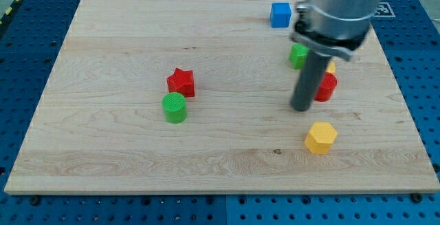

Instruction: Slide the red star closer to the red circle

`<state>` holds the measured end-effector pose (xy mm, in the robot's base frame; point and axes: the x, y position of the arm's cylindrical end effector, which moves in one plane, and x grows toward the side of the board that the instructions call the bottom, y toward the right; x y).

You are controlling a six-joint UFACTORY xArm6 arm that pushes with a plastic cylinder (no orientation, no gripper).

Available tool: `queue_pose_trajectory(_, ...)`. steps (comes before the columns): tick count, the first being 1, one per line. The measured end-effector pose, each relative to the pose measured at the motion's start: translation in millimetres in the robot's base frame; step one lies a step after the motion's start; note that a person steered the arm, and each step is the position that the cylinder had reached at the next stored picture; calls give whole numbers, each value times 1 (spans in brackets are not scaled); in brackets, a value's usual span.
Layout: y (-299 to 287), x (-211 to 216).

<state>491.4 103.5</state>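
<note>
The red star (181, 82) lies left of the board's middle, with a green cylinder (174, 107) touching its lower left side. The red circle (326, 87) lies at the view's right, partly hidden behind my rod. My tip (301, 108) rests on the board just left of and below the red circle, far to the right of the red star.
A blue cube (280, 14) sits near the top edge. A green block (298, 54) and a small yellow block (332, 67) are partly hidden behind the rod, above the red circle. A yellow hexagon (320, 137) lies below the tip. The wooden board (103, 156) sits on a blue pegboard.
</note>
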Motion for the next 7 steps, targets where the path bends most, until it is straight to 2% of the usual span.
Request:
queue_pose_trajectory(1, -55, -27)
queue_pose_trajectory(2, -92, -70)
queue_pose_trajectory(3, -179, -96)
queue_pose_trajectory(4, -255, -93)
queue_pose_trajectory(5, -262, -58)
queue_pose_trajectory(6, -259, -58)
queue_pose_trajectory(7, -221, -48)
